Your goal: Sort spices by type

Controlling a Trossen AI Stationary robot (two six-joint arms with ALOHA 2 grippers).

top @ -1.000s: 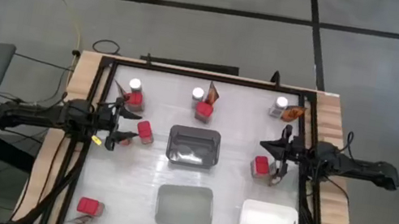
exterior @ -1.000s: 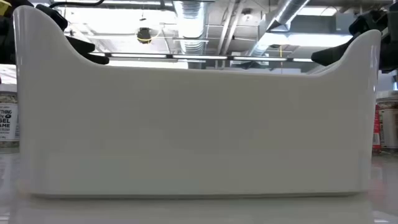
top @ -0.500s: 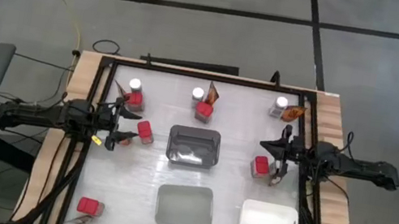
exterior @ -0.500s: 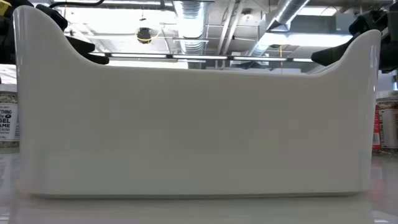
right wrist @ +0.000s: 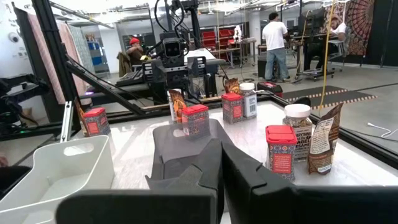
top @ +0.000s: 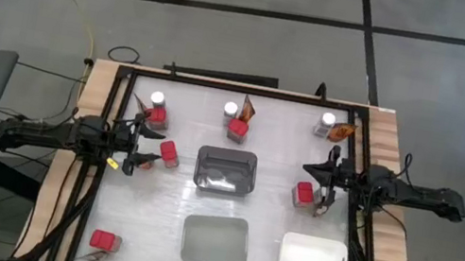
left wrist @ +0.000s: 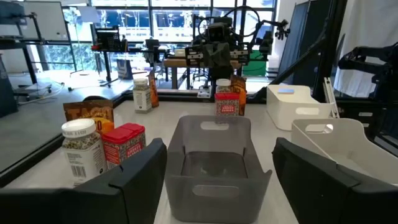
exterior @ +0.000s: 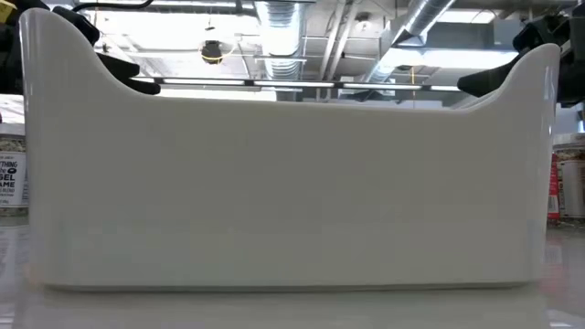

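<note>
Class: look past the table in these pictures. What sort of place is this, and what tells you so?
Probably a robotics lab or workshop: bare silver ceiling ducts overhead, people standing at workbenches in the background, and another dark robot arm rig across the table.

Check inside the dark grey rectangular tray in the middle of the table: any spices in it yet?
The dark grey rectangular tray holds no spices: its floor looks bare from above and from the left wrist view. Only the strip just under its near wall is hidden.

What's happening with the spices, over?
Left gripper open, right gripper shut, both empty. Spices unsorted; dark tray empty. Nothing blocking.
</note>
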